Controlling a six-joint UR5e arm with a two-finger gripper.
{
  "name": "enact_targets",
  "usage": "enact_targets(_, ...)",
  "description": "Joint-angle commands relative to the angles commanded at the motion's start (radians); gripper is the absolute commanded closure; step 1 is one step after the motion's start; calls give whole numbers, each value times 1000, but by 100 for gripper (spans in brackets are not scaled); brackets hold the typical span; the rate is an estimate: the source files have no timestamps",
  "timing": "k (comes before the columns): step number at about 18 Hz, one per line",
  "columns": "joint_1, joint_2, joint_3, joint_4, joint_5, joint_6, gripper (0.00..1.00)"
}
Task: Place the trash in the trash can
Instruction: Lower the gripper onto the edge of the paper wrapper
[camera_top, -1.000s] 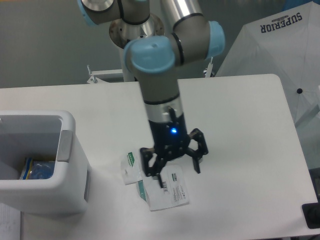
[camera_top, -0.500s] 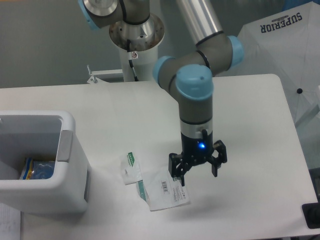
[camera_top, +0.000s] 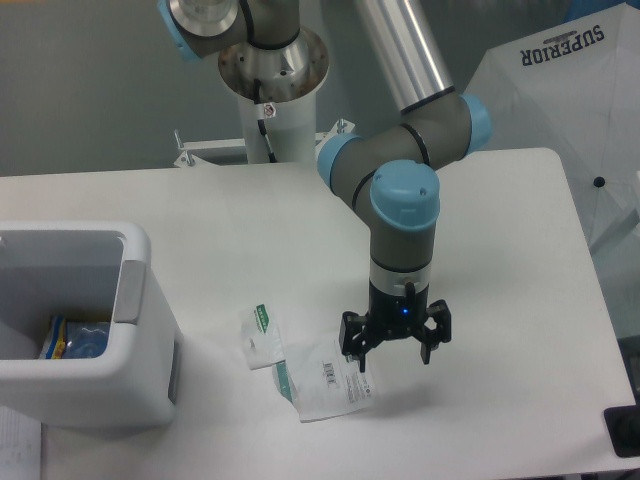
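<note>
Trash lies on the white table (camera_top: 480, 230): two flat wrappers, one bigger (camera_top: 325, 383) and one smaller (camera_top: 261, 333) (green stripes on both). The gripper (camera_top: 395, 348) hangs over the bigger one's right edge, fingers apart, not touching. The trash can (camera_top: 140, 340) stands far left.

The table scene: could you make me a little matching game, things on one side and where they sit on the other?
Things:
1. trash can
2. larger wrapper
3. smaller wrapper
4. hand

Places:
A. open, well above the larger wrapper's right edge
B. far left of the table
C. between the bin and the larger wrapper
D. flat on the table, below the hand

Pairs: 1-B, 2-D, 3-C, 4-A
</note>
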Motion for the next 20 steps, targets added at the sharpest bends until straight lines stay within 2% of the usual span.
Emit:
enact_targets(8,-9,-94,40,5,20,0,0)
enact_targets(20,-58,-143,43,8,69,-2,0)
